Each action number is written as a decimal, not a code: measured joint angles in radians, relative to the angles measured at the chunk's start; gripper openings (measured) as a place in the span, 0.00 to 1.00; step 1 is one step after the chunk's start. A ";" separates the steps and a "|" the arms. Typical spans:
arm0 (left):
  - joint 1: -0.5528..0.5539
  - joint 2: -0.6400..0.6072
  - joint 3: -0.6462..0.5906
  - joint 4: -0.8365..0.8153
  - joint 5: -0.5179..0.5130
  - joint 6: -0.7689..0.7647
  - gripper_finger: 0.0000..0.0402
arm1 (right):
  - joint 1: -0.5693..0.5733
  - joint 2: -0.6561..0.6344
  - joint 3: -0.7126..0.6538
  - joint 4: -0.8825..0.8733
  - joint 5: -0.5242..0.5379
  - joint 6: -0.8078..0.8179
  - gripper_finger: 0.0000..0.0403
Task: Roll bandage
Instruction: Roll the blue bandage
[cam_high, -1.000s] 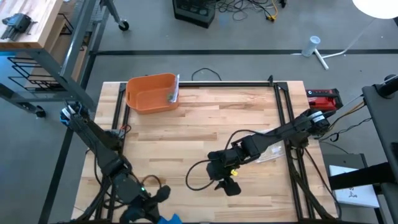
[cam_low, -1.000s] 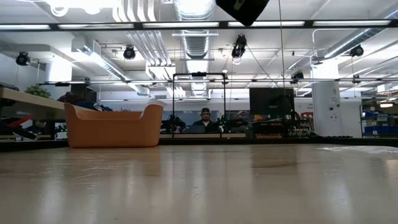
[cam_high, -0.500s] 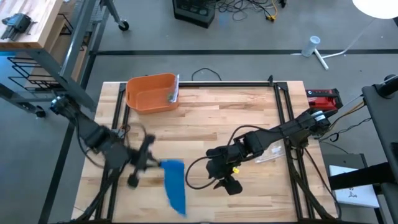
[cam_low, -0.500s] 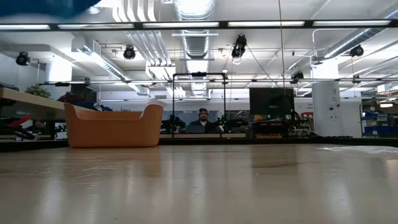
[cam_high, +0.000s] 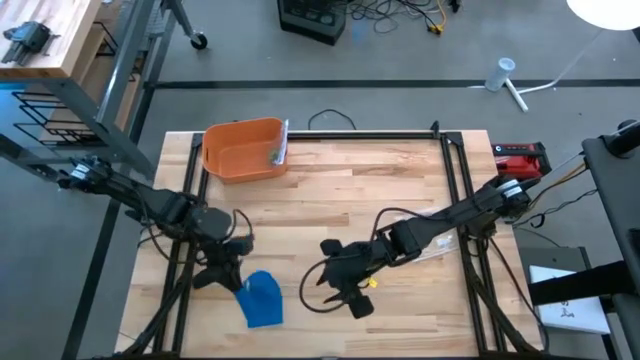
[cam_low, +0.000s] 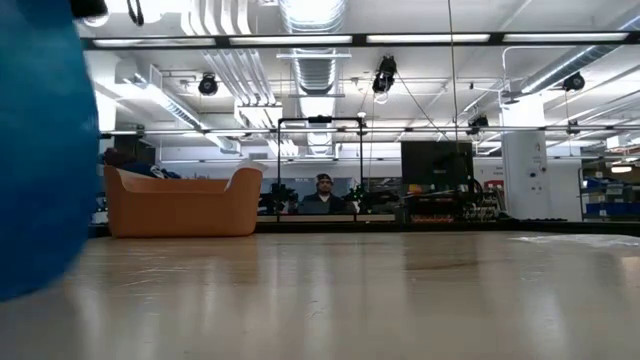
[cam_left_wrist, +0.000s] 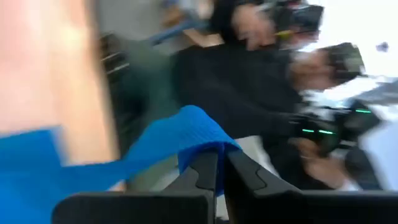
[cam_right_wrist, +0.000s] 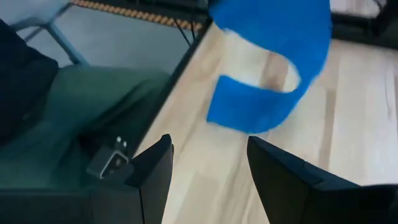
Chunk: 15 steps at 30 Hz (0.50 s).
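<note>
Orange bin (cam_high: 243, 150) at table's (cam_high: 340, 190) far corner (left side).

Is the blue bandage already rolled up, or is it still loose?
Still loose. The blue bandage hangs as a flat strip from the shut left gripper, and the right wrist view shows it only as an open curl.

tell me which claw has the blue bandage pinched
The left claw: its fingers are shut on an end of the blue bandage, which hangs from it over the table. The right claw is open and empty, with the bandage ahead of it.
</note>
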 joint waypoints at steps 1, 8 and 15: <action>-0.001 0.010 -0.002 0.065 0.031 -0.019 0.00 | 0.006 0.003 -0.009 0.034 0.001 -0.005 0.49; 0.008 0.051 0.035 0.342 0.019 0.139 0.00 | 0.076 0.045 -0.026 0.205 0.017 -0.063 0.49; 0.030 0.054 0.165 0.371 -0.306 0.547 0.00 | 0.156 0.021 0.051 -0.029 0.220 -0.122 0.49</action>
